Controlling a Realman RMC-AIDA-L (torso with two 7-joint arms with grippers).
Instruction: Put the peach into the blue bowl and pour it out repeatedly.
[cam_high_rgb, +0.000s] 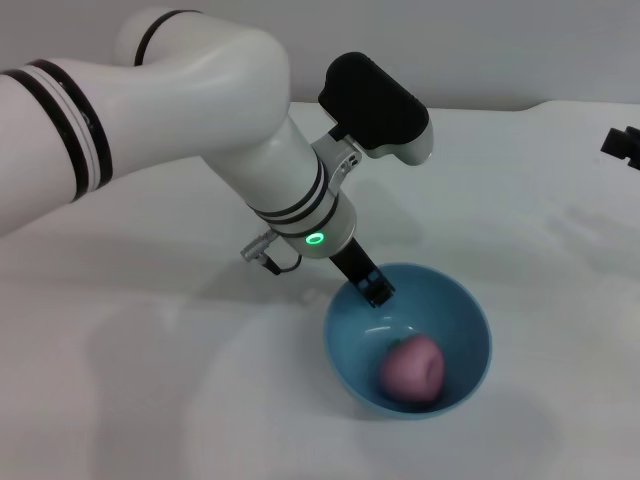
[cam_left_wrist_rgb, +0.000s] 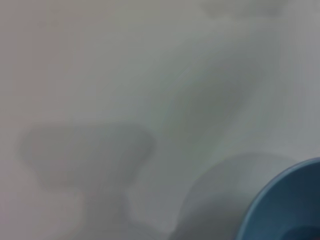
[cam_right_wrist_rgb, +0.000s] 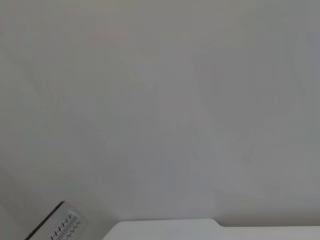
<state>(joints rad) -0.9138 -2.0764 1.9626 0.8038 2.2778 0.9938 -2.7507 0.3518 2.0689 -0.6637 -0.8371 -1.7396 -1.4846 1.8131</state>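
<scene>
I see my left gripper (cam_high_rgb: 372, 288) at the bowl (cam_high_rgb: 462, 310) rim, fingers unreadable; peach (cam_high_rgb: 412, 368) inside; right gripper (cam_high_rgb: 622, 144) cut off.

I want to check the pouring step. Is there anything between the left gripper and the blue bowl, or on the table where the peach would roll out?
Nothing visible. The left gripper is already at the blue bowl rim; the peach lies inside, and the white table nearby looks bare.

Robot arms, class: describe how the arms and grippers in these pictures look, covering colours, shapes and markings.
The left arm is glossy white and rounded, with black bands, a glowing green ring, a short cable loop and a black wrist box. The left gripper is black. Of the right gripper only a black bit shows.
</scene>
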